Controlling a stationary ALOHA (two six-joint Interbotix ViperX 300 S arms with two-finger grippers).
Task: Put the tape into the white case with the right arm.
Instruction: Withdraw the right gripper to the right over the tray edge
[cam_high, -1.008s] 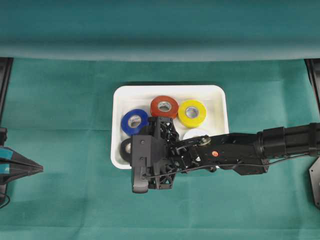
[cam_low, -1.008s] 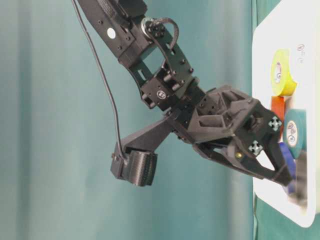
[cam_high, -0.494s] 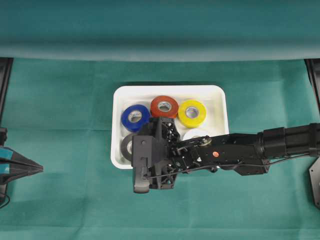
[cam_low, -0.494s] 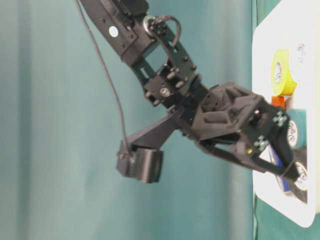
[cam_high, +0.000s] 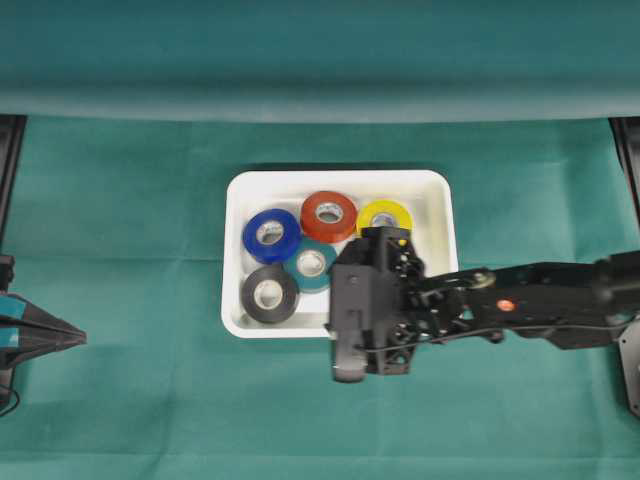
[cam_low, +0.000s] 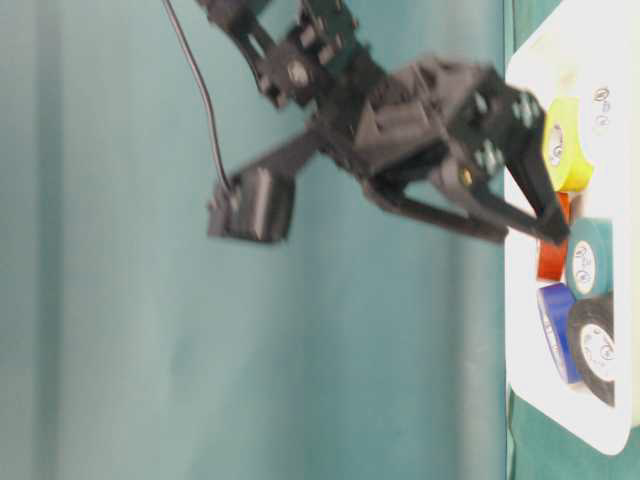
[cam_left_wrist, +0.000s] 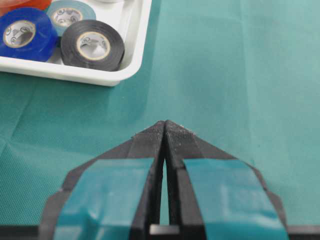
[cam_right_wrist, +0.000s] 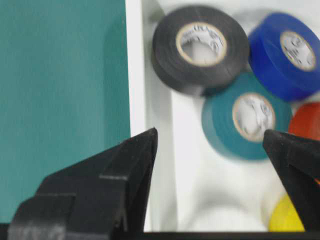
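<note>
Overhead, right arm (cam_high: 375, 315) jaws wide, empty, white case (cam_high: 435, 195) tapes' core print unreadable.

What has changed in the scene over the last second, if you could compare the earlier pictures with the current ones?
The right gripper opened, released the black tape in the white case, and drew back rightward in the overhead view, uncovering the teal tape. It now hangs open and empty. The blue tape, red tape and yellow tape stayed put, as did the shut left gripper.
</note>
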